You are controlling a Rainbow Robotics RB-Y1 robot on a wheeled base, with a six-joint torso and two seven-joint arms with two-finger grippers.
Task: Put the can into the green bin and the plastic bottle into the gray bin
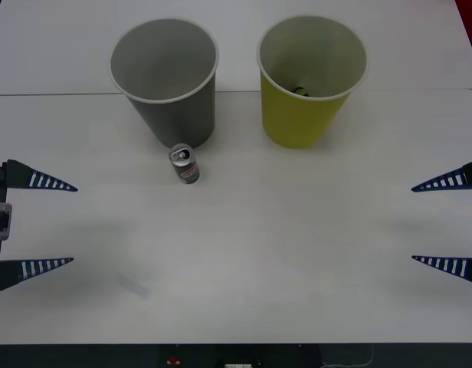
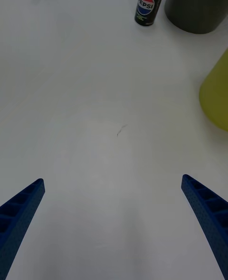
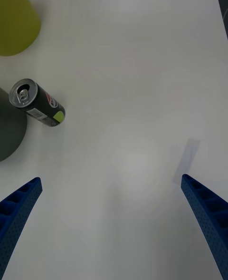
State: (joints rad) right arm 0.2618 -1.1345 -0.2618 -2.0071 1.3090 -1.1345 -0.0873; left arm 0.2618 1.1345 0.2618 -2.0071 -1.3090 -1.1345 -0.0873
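Upright dark can, silver pull-tab top

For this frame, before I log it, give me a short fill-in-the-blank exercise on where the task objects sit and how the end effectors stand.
1. The can stands upright on the table just in front of the ____ bin.
2. A small dark object lies inside the ____ bin.
3. The left end effector and right end effector both hang at the table's sides with fingers ____.

Missing words: gray; green; open
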